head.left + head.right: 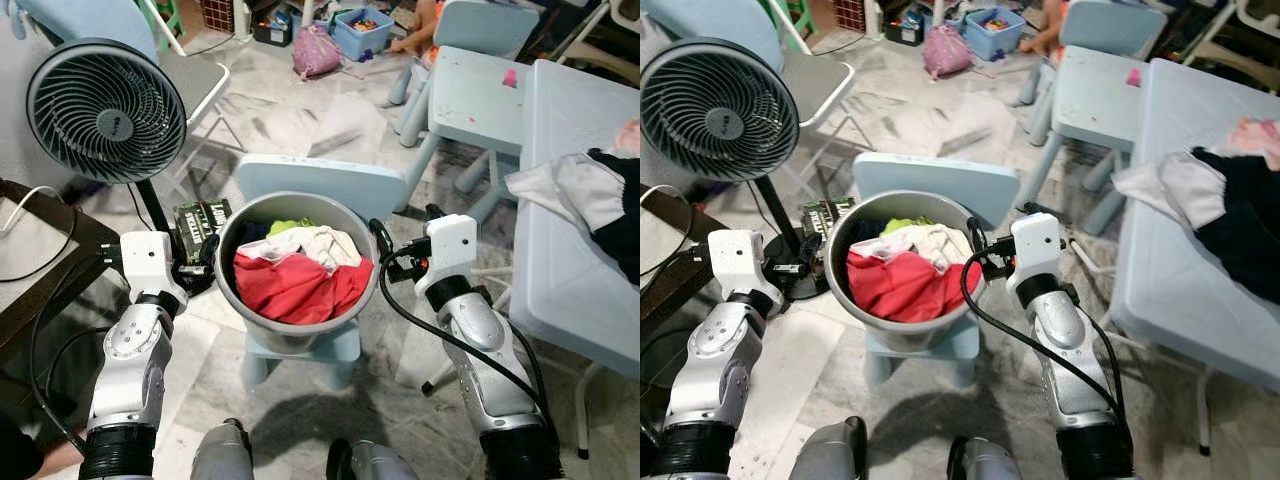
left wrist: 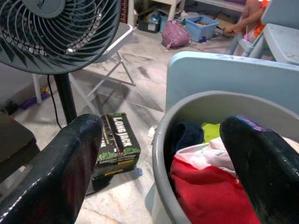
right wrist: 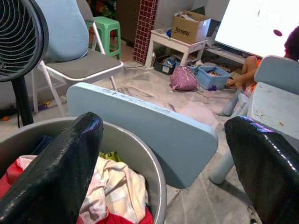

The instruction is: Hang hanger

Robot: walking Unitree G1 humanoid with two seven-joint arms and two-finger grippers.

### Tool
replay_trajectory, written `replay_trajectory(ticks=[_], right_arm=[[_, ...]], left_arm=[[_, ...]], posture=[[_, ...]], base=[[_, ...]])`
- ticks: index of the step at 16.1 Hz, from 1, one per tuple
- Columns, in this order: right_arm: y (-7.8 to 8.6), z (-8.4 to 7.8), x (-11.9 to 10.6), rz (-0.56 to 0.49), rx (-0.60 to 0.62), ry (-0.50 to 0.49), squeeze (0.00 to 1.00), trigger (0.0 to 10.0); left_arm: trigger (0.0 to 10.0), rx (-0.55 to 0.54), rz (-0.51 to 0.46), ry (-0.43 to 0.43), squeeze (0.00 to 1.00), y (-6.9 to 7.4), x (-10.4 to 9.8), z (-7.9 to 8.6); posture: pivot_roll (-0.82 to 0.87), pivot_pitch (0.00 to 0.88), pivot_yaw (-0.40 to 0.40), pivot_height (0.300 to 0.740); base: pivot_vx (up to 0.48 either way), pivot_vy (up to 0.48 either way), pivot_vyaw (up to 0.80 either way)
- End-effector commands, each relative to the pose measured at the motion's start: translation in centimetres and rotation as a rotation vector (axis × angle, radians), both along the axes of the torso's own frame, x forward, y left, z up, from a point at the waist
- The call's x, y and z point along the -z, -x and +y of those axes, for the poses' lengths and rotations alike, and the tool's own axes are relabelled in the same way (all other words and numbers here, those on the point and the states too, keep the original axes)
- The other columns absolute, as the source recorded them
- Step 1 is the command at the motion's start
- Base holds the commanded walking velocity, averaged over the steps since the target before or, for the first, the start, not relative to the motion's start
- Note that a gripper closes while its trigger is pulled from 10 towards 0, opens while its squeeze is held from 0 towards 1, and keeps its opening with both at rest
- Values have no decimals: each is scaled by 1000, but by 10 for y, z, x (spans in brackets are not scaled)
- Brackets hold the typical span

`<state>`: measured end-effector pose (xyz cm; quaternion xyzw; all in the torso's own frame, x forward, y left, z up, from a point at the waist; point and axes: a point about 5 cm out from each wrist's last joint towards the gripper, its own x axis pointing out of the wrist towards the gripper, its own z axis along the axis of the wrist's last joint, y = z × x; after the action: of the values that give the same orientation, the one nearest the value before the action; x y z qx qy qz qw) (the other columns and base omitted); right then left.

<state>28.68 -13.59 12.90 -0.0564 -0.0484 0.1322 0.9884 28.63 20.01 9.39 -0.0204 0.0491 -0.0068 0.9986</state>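
Observation:
A grey basin (image 1: 300,335) stands on a small light-blue chair (image 1: 320,180) right before me. It holds a red garment (image 1: 295,285), a cream one (image 1: 325,245) and a bit of yellow-green cloth (image 1: 290,226). My left gripper (image 1: 198,255) hovers at the basin's left rim, open, with its fingers (image 2: 60,172) just outside the rim and nothing held. My right gripper (image 1: 392,255) is at the right rim, also open and empty; between its fingers (image 3: 60,172) I see the basin's far edge and the chair back (image 3: 149,126).
A black fan (image 1: 105,110) on a stand and a dark box (image 2: 117,142) sit left of the basin, with a dark table (image 1: 40,260) further left. A light-blue table (image 1: 570,270) with black and white clothes (image 1: 600,200) stands right. Chairs, bins and a seated person (image 1: 425,25) are at the back.

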Motion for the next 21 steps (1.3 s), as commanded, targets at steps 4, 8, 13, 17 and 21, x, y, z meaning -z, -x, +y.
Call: replay_trajectory(ticks=[4, 8, 13, 17, 21], right_arm=[[-3, -2, 0, -17, 9, 13, 0, 10000], [-4, -2, 1, -20, 12, 15, 0, 10000], [-4, -2, 3, -21, 11, 21, 0, 10000], [-5, -2, 3, -21, 6, 26, 0, 10000], [-4, -2, 3, -20, 0, 33, 0, 10000]], left_arm=[[10000, 16, 0, -8, 0, -4, 1, -2], [10000, 22, -2, -7, 0, -5, 1, -2], [10000, 29, -2, -5, 0, -6, 2, -3], [10000, 34, -2, -5, 0, -6, 3, -5], [10000, 31, -8, 19, 0, -5, 4, -7]], posture=[[27, 97, -70, 740], [29, 92, -68, 740], [26, 94, -67, 740], [26, 95, -69, 740], [26, 97, -74, 740]], base=[[341, 0, 0], [354, 0, 0], [391, 0, 0], [407, 0, 0], [291, 0, 0]])
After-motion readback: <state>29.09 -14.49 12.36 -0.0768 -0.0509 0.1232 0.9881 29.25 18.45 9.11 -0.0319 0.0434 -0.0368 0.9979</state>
